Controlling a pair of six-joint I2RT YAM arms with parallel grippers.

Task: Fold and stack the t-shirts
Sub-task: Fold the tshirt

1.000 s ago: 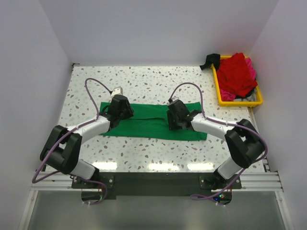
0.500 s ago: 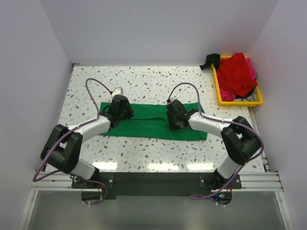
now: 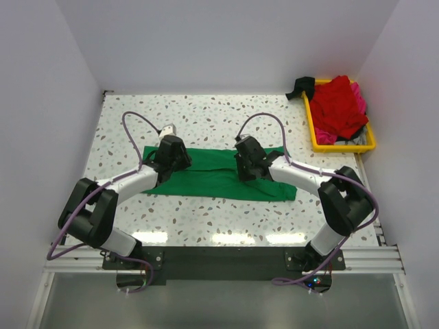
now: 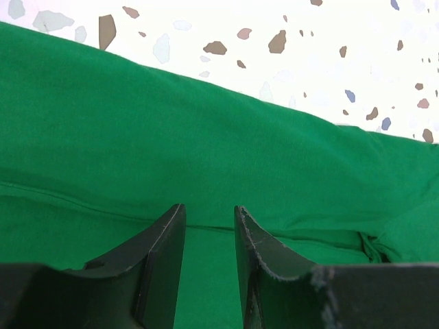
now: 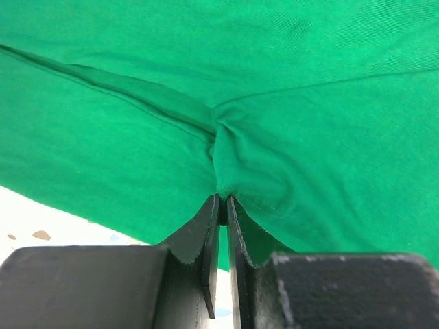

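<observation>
The left hand (image 4: 209, 214), fingers spread, is low over the green t-shirt (image 3: 209, 179), which lies in a long band across the middle of the tabletop (image 3: 206, 116). The right hand (image 5: 223, 200) pinches a bunched fold of it. Red t-shirts (image 3: 339, 106) are heaped in the yellow tray (image 3: 343, 147) at far right.

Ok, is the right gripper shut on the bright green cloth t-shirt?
Shut on it: the right gripper, tips nearly meeting in its wrist view, pinches a puckered fold of the bright green cloth t-shirt.
</observation>
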